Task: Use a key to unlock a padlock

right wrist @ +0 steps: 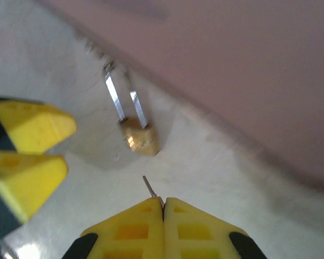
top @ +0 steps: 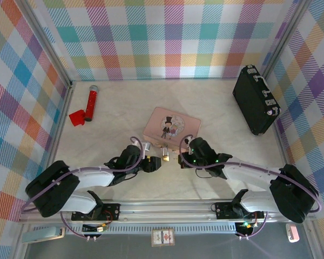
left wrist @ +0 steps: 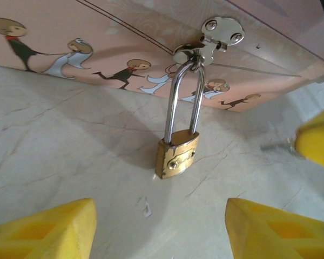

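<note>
1. The left jaws are standing partly open and gripping nothing. The padlock [left wrist: 176, 156] is lying ahead of them, centred on the gap between their tips and apart from both.
2. The padlock is hanging by its shackle from the hasp [left wrist: 216, 32] of the pink tin box [top: 171, 125]. Its brass body is appearing to rest on the counter [top: 113, 129]. Both shackle legs are sitting in the body, so the lock is reading as locked.
3. The right jaws are pressed fully together and pinching the key [right wrist: 149, 187]. Its thin tip is projecting forward of them toward the padlock, near it but not touching.
4. Progress: the key is in hand and both arms are flanking the lock. Steadying the body, inserting, turning and freeing the shackle are remaining. The keyway cannot be made out.
5. Surroundings: a red cylinder [top: 90, 103] and a red scrap [top: 77, 117] are lying well outboard of the left jaws. A black case [top: 255, 100] is standing well outboard of the right jaws. None is obstructing.
6. Obstruction: the box wall is sitting just beyond the padlock, limiting approach from that side. The loose body is likely to shift under the key.
</note>
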Available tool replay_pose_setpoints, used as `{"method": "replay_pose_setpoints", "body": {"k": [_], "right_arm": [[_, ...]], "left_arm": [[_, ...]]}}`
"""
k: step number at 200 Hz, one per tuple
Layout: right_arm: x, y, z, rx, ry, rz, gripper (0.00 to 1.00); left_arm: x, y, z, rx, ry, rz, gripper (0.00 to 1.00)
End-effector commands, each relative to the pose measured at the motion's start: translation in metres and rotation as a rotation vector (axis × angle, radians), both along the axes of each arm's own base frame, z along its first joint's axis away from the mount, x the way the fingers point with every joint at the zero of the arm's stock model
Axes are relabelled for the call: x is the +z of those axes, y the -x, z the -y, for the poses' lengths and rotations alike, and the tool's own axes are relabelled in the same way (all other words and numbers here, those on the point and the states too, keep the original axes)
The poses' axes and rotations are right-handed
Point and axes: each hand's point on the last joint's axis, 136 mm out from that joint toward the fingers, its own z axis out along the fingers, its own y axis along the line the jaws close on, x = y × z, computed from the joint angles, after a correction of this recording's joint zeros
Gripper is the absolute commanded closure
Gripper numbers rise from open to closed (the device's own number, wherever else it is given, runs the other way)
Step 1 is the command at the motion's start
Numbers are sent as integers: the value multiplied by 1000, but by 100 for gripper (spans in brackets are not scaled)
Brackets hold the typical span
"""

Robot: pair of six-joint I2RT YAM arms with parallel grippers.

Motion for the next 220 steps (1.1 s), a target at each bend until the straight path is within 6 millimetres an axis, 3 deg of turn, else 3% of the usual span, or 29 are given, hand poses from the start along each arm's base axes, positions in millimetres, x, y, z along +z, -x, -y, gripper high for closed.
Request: {"method": "replay_pose_setpoints", "body": {"k": [1, 62, 109, 220], "right_arm": [[6, -15, -2, 23, -39, 51, 100], [6, -40, 5, 29, -62, 87, 100], [12, -63, 13, 24, -96, 106, 100], [35, -36, 24, 15, -183, 125, 100]], "left_arm": [[29, -11, 25, -21, 128, 74, 36], [8, -24, 24, 69, 160, 77, 39], [0, -32, 35, 78, 191, 65, 44], [-15, -48, 39, 49, 0, 127, 44]]}}
